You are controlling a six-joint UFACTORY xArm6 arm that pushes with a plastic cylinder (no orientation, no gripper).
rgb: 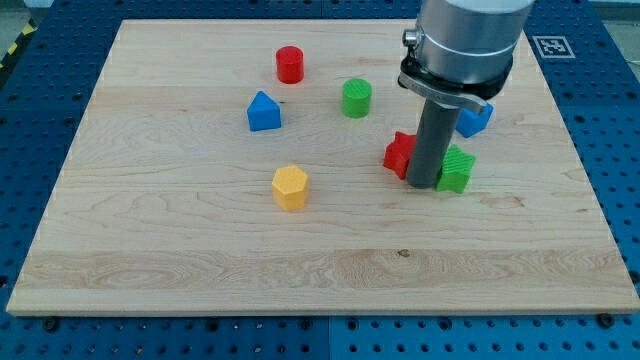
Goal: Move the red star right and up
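Observation:
The red star [399, 154] lies right of the board's middle, partly hidden behind my rod. My tip [424, 185] rests on the board just to the star's right, touching or nearly touching it. A green star-like block [457, 169] sits right against the rod on its other side. A blue block [474, 118] lies above the green one, partly hidden by the arm.
A red cylinder [290, 64] stands near the view's top. A green cylinder [357, 97] is up-left of the red star. A blue house-shaped block [264, 111] lies left of centre. A yellow hexagonal block [290, 187] sits below it. The wooden board [150, 240] is edged by blue table.

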